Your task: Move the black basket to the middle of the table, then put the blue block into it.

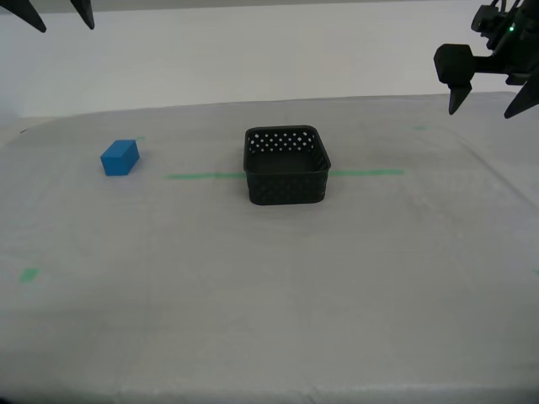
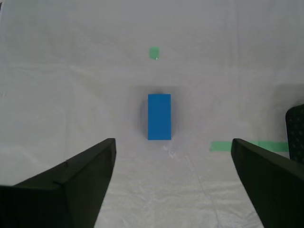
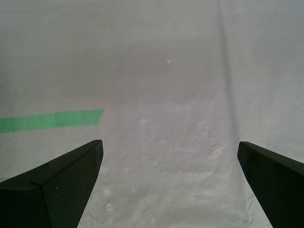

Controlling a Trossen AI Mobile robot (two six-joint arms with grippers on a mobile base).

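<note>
The black basket stands upright on the table, astride the green tape line near the middle of the exterior view; nothing shows inside it. Toward the exterior view's left the blue block lies on the cloth, well apart from the basket. My second gripper hangs open high at the exterior view's upper left; its wrist view looks down on the blue block lying beyond its open, empty gripper, with a sliver of the basket at the frame edge. My first gripper is open and empty above the exterior view's right.
A green tape line runs across the table behind and beside the basket, its end visible in the first wrist view as green tape. Small green marks dot the cloth. The table's front edge runs along the exterior view's bottom.
</note>
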